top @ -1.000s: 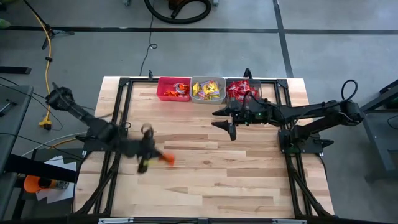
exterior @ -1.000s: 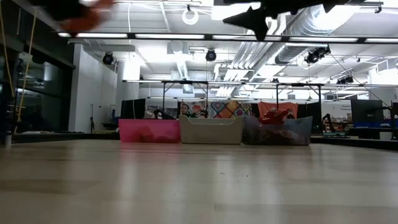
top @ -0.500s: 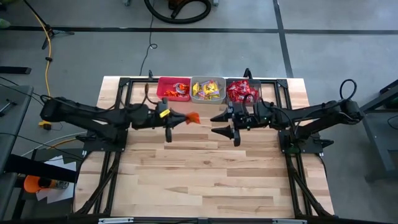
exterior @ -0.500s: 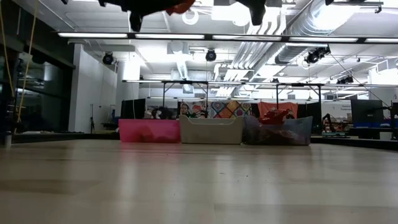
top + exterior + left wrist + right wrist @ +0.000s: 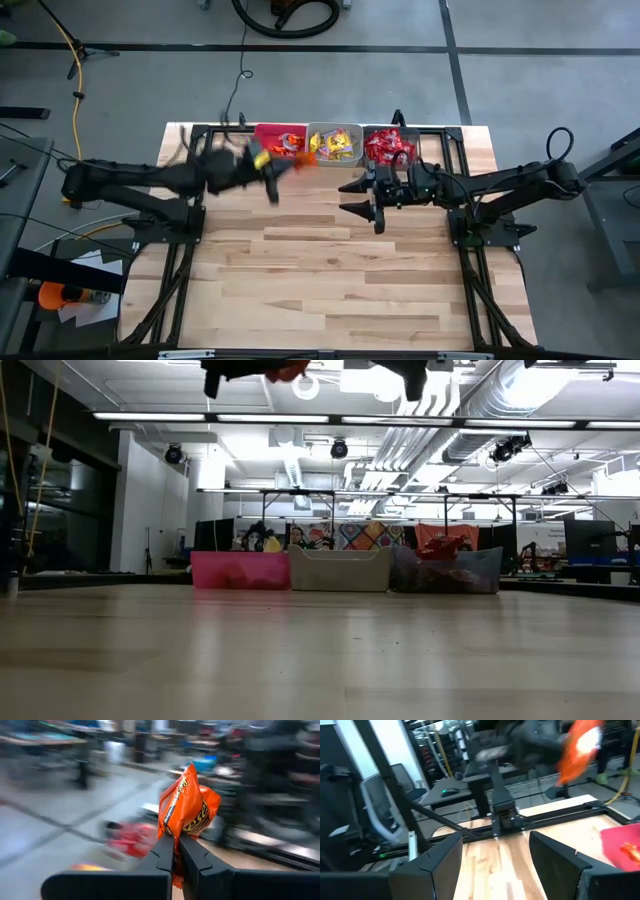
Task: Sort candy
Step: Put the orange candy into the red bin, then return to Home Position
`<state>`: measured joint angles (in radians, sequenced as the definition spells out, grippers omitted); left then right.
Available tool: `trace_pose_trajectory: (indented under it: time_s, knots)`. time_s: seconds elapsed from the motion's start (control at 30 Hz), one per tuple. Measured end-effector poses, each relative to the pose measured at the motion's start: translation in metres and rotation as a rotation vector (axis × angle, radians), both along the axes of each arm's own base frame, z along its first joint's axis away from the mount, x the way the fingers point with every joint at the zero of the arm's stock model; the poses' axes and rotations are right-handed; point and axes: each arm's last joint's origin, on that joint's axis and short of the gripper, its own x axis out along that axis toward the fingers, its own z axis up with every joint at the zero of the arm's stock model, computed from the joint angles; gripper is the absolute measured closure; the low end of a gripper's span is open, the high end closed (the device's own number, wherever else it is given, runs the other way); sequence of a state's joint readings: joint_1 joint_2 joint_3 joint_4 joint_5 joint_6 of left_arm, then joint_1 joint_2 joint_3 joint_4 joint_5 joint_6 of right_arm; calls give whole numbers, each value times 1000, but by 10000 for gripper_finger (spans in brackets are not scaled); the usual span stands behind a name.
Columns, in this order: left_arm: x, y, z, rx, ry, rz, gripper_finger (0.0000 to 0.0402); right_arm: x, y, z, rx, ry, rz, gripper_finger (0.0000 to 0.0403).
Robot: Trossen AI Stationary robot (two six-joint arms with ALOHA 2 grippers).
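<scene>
My left gripper (image 5: 176, 851) is clamped on a shiny orange candy packet (image 5: 187, 810), which stands up out of my closed fingertips, its brown and yellow lettering facing the wrist camera. From above, that packet (image 5: 305, 160) hangs in the air near the far edge of the pale wooden worktop (image 5: 330, 280), just in front of the seam between the red plastic bin (image 5: 268, 141) and the clear grey plastic bin (image 5: 333, 143). It is not in either bin; it is above the wood, beside their near walls. My left arm reaches in from the worktop's left edge.

The three bins sit side by side in a row along the far edge, touching one another. The red one holds a few orange pieces, the grey one a heap of yellow-wrapped candies (image 5: 337, 148), and the dark bin (image 5: 390, 143) at the right end a pile of red-wrapped candies (image 5: 385, 147).

My right gripper (image 5: 362, 197) hovers over the worktop just in front of the dark bin, its two fingers spread wide with nothing between them. Its arm comes in from the right edge. In its wrist view my two dark fingers (image 5: 437, 867) stand well apart over bare planks, and the orange packet (image 5: 577, 747) shows beyond them, held by my other arm.

From table height both grippers sit high, at the upper rim of the view, with the three bins lined up far across the wood.
</scene>
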<state>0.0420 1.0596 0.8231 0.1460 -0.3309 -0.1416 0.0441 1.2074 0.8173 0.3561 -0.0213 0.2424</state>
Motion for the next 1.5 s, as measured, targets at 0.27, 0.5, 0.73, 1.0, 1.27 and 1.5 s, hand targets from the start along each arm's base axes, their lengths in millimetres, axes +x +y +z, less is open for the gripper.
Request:
trace_pose_trajectory:
  time_s: [0.27,0.5,0.73,1.0,1.27,1.5]
  knots:
    - [-18,100,-4,-70,306,278,401,0,-8,0,-17,0,-69,178]
    - [-22,149,-89,-270,622,427,396,0,-11,0,-18,0,-92,178]
    - [-9,163,-103,-277,606,423,329,0,-11,0,-18,0,-110,178]
    - [-6,154,-54,-306,412,321,241,-2,-12,7,-23,-61,-112,178]
    - [-20,77,20,-216,-48,-259,239,-11,-21,23,-84,-160,-153,178]
    - [-23,-1,-5,-142,-256,-348,270,-11,-19,23,-89,-164,-134,178]
